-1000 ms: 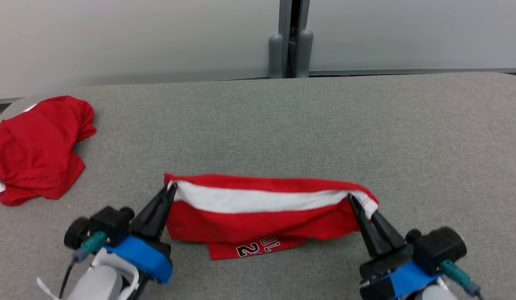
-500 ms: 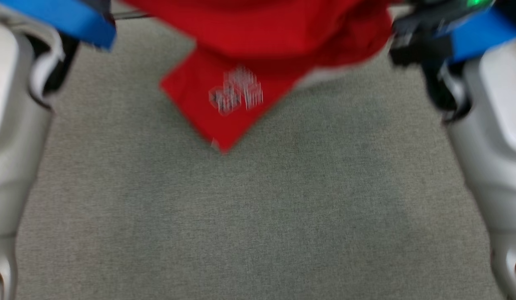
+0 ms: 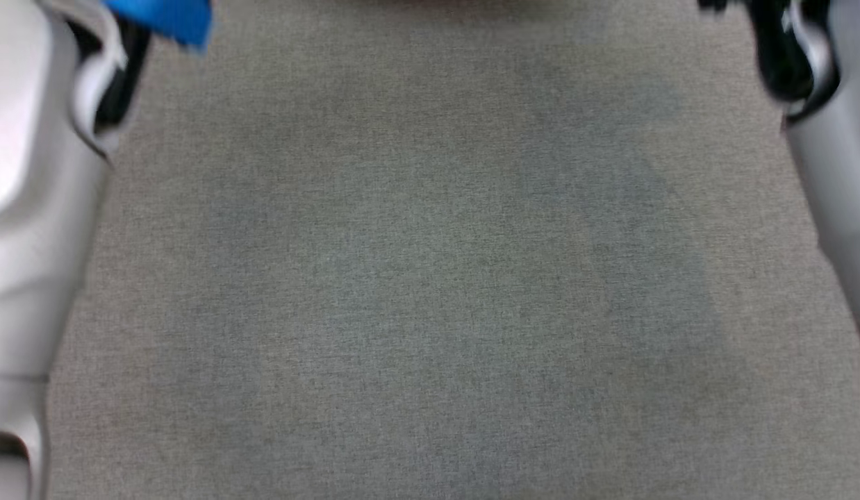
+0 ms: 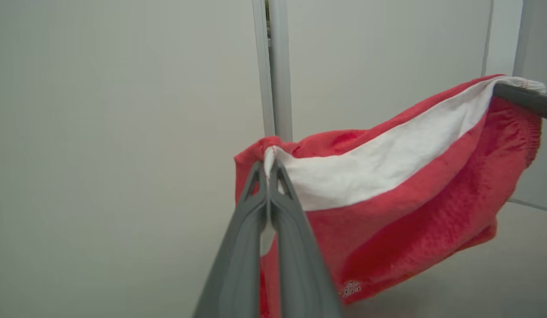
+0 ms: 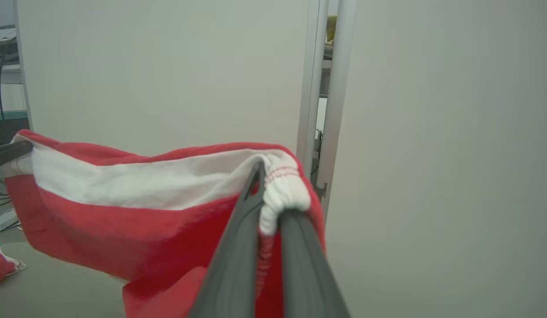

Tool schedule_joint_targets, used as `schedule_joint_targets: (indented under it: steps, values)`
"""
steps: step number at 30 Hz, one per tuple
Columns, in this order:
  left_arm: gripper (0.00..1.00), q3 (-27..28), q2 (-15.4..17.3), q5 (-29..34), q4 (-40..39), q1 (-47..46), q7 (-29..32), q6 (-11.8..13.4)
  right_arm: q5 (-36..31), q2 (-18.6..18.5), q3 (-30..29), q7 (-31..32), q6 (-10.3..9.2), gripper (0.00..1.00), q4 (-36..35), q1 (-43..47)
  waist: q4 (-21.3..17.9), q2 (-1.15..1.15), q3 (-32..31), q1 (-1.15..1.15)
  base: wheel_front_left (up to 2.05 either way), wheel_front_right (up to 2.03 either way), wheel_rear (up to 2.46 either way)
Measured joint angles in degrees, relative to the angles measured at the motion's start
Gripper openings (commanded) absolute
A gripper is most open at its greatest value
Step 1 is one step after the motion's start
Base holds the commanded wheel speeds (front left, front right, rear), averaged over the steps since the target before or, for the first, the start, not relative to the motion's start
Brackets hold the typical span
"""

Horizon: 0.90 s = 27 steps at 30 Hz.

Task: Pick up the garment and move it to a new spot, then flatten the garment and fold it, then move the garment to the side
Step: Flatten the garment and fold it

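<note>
The garment (image 4: 410,212), red with a white waistband, is held in the air between both grippers, clear of the grey table (image 3: 430,278). The left gripper (image 4: 269,170) is pinched tight on one end of the waistband, with the cloth bunched at its tips. The right gripper (image 5: 271,190) is clamped on the other end, a roll of white band wedged between its fingers.

The long axis of the garment is set by the waistband, which is stretched from one gripper to the other. In the left wrist view it runs from the tips toward 2 o'clock; in the right wrist view it runs toward 9 o'clock. The red body is hung below the band and sags in the middle.

Neither arm is judged nearer, since each holds a corner. The laying-down is judged to depend on both grippers being lowered level, so that the band is kept straight.
</note>
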Motion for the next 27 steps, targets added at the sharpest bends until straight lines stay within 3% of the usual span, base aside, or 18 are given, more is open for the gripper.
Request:
schedule_joint_targets:
  steps: [7, 15, 17, 27]
  values:
    - [0.0, 2.78, 0.24, 0.71, -6.69, 21.06, -0.19, 0.83, 0.86, -2.18, 0.05, -0.02, 0.0, 0.0, -7.68, 20.5, 0.82, 0.0, -0.76, 0.0, 0.0, 0.0, 0.0]
    - [0.0, 7.72, 0.81, 2.81, -18.8, 48.7, -0.19, 3.91, 0.7, -3.05, -3.86, 0.0, 0.02, 0.0, -19.52, 47.88, 1.64, 0.0, -5.41, -0.02, 0.0, 0.0, 0.0]
    - [0.0, 8.71, 0.9, 3.08, -21.36, 53.46, -0.2, 4.26, 2.26, -2.2, -5.38, -0.01, 0.02, 0.0, -21.73, 53.94, 1.79, 0.0, -6.83, -0.02, 0.0, 0.0, 0.0]
    - [0.0, 11.48, 1.23, 4.1, -29.42, 71.79, -0.21, 6.8, 0.56, -1.56, -1.57, -0.02, 0.01, 0.0, -31.62, 76.88, 1.77, 0.0, -13.92, -0.03, 0.0, 0.0, 0.0]
